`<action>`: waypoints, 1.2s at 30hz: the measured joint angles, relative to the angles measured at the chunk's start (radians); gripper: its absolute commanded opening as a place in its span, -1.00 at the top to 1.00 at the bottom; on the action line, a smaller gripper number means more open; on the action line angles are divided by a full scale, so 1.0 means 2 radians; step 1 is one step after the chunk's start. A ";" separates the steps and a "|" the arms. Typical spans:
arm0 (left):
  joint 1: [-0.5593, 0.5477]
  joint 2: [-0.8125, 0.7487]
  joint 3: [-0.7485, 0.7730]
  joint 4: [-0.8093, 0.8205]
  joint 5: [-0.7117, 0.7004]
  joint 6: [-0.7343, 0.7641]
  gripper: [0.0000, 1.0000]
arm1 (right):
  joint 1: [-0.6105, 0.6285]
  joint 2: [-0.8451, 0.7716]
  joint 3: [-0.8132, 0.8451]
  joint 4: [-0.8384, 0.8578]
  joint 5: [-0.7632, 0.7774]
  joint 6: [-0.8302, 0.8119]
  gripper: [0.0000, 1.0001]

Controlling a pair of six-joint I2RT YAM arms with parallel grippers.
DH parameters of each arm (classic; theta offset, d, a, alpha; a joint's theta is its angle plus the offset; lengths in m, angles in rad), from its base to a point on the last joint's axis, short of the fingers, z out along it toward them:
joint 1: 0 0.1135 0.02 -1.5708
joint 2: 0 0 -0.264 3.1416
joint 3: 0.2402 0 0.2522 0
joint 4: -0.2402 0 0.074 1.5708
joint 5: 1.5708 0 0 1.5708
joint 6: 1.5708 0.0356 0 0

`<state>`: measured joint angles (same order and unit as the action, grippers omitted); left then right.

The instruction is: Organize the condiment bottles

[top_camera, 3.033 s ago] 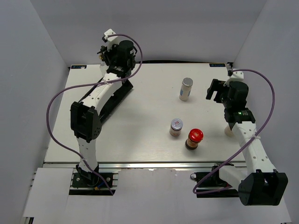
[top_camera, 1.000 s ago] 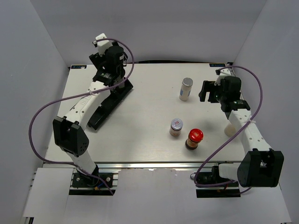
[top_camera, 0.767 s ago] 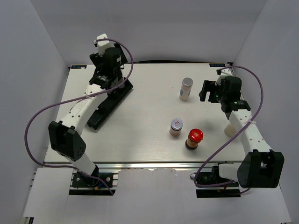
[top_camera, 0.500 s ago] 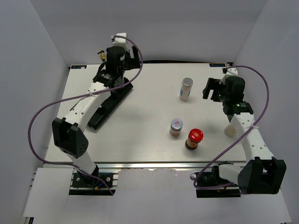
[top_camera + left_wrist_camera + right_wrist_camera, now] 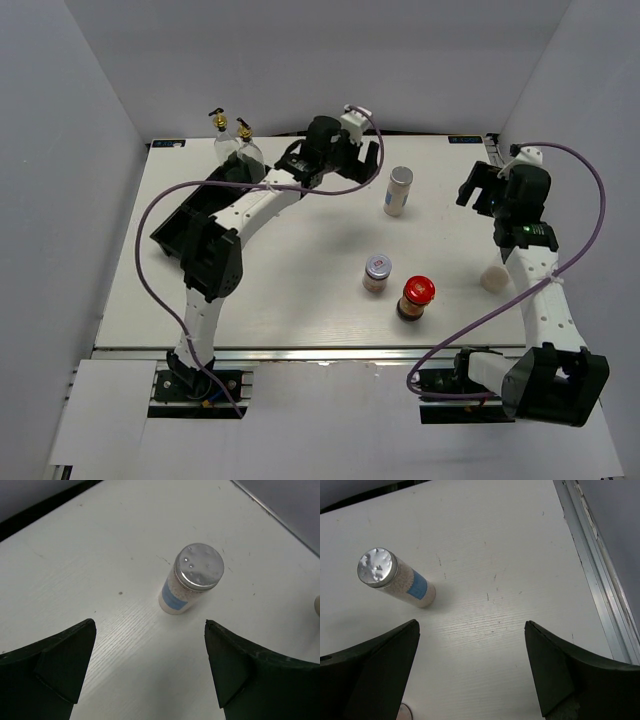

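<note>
Two clear glass cruets (image 5: 218, 137) (image 5: 245, 143) with gold-black spouts stand at the far end of the black tray (image 5: 185, 215). The white silver-capped shaker (image 5: 398, 190) (image 5: 192, 585) (image 5: 395, 580) stands upright at mid-back of the table. My left gripper (image 5: 372, 158) (image 5: 150, 625) hovers just left of it, open and empty. My right gripper (image 5: 478, 188) (image 5: 471, 625) is to the shaker's right, also open and empty. Nearer the front stand the silver-lidded jar (image 5: 377, 272) and the red-lidded jar (image 5: 415, 297), side by side.
A small white object (image 5: 492, 278) sits on the table near the right arm. The table's metal edge rail (image 5: 595, 570) runs along the right side. Grey walls enclose the table on three sides.
My left arm swung from over the tray rightward to the shaker, uncovering both cruets. My right gripper drew back a little to the right. My left gripper opened wider; the right stayed open.
</note>
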<state>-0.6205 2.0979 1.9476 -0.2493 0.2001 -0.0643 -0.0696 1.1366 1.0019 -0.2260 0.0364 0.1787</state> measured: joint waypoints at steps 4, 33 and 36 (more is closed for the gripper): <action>-0.021 0.028 -0.002 0.010 -0.002 0.030 -0.96 | -0.007 -0.006 -0.002 0.021 -0.022 0.001 -0.79; -0.078 0.222 0.104 0.199 -0.132 0.014 -0.96 | -0.061 -0.090 -0.075 0.153 -0.061 0.003 -0.79; -0.078 0.241 0.116 0.234 -0.133 0.000 -0.93 | -0.063 -0.090 -0.079 0.160 -0.065 0.006 -0.79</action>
<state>-0.7773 2.5797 2.1796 0.2180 -0.0666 -0.0650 -0.1959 0.9573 0.8448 0.0937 -0.0940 0.1913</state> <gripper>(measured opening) 0.983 0.895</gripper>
